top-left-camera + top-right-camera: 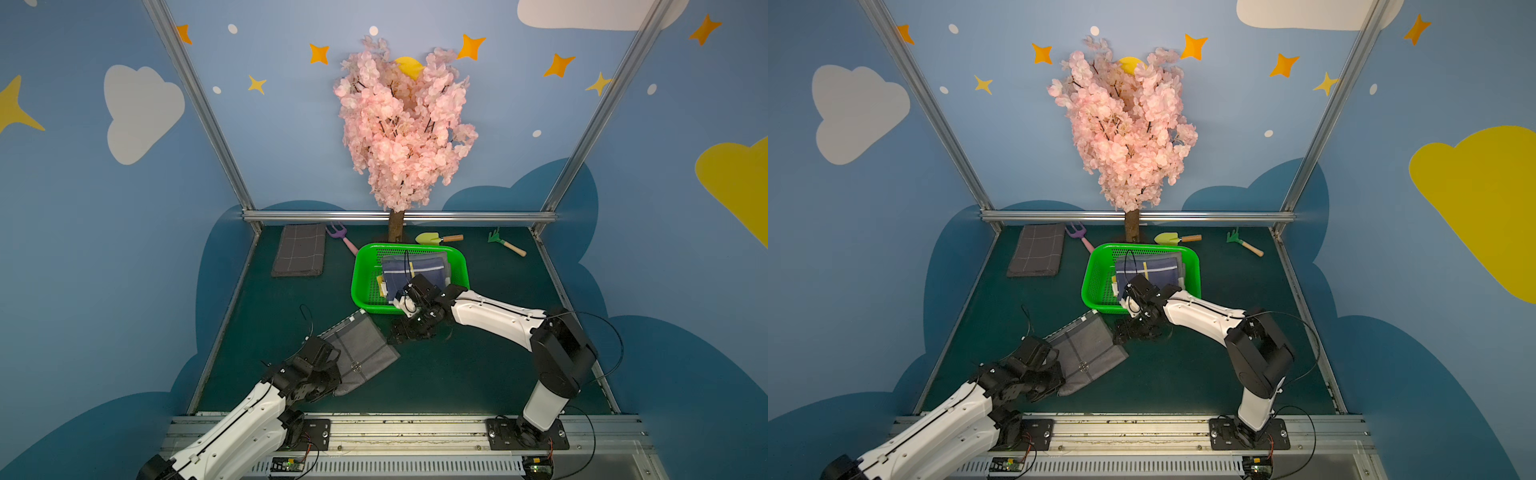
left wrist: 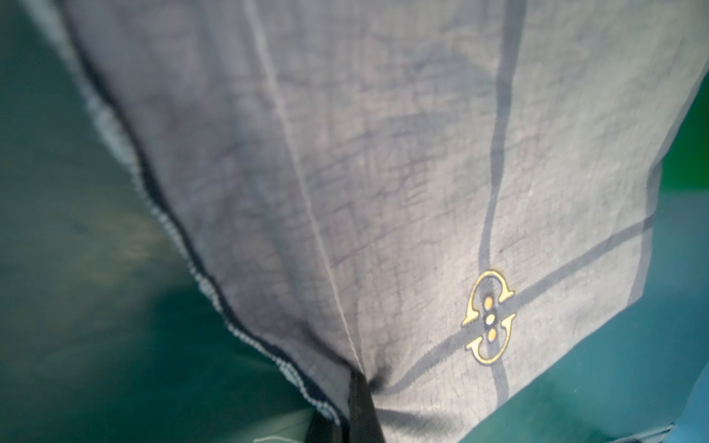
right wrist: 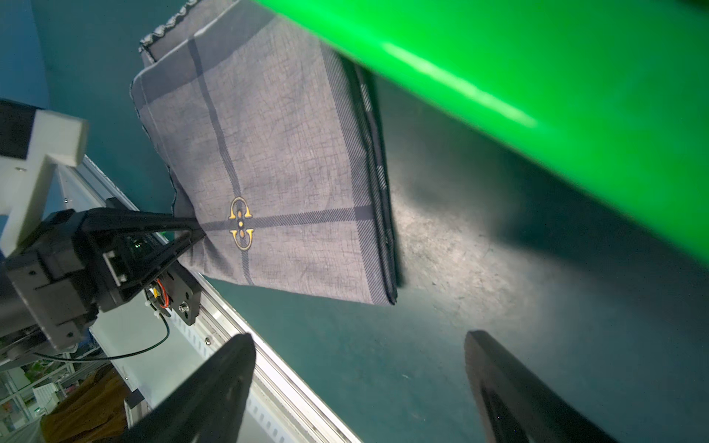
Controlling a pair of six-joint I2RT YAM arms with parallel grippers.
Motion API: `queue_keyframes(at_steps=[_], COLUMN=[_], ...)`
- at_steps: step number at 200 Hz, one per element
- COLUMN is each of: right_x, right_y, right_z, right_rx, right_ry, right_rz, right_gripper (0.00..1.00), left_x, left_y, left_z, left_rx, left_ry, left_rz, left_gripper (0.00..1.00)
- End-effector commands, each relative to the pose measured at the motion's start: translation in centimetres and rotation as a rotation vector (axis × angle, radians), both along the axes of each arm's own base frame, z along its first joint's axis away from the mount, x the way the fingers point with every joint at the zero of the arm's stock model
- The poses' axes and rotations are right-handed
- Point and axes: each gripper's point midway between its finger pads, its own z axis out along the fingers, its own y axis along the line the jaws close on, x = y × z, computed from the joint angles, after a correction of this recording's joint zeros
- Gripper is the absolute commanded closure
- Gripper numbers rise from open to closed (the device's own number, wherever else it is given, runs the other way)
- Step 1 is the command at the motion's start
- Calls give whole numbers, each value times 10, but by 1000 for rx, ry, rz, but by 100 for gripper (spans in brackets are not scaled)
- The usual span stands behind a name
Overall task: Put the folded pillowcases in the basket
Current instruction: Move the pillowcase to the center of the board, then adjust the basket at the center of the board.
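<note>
You are pinching the folded grey checked pillowcase by its near edge in your left gripper, the cloth sitting outside the green basket, just before its front rim, while your right gripper is hanging wide apart and empty beside that rim.

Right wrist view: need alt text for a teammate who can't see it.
The left claw is shut on the edge of a grey checked folded pillowcase near the green basket. The right claw stands open and empty above the dark green table.
</note>
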Motion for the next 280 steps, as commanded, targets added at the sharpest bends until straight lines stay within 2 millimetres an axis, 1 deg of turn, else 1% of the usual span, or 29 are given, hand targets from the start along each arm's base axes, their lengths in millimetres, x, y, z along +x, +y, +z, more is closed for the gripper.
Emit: queue_keyframes(at_steps=[1,28,44,69,100,116,134,163,187,216,258,280], right_x=[2,0,0,1,-1,-7,-15,-23,-26,-26,-20,-12], right_y=[2,0,0,4,16,23,27,22,13,7,3,2], right_z=[-10,-20,-25,-31,-35,-39,-48,-62,-66,-60,-38,-23], right_rx=[1,-13,-18,-22,-23,-41,-76,-115,-155,-160,-167,-152], right_ry=[11,23,29,42,51,54,58,74,70,51,-2,-57], right_rz=[-14,-17,-19,-9,23,57,86,81,72,61,56,48], right_gripper=[10,10,10,10,10,10,11,11,11,11,10,10], left_x=[0,3,2,-2,-7,-6,-6,-7,-8,-8,-7,-7], left_y=[-4,-13,-19,-29,-40,-40,-42,-40,-37,-36,-38,-38], left_z=[5,11,13,14,17,20,22,24,23,20,20,18], left_rx=[37,44,51,59,76,83,73,68,71,80,84,92], left_ry=[2,-12,-13,-15,-20,-27,-36,-46,-51,-49,-54,-50], left_rz=[-17,-53,-78,-121,-165,-169,-170,-165,-161,-164,-180,-199], left_gripper=[97,97,97,97,97,97,97,97,97,97,97,97])
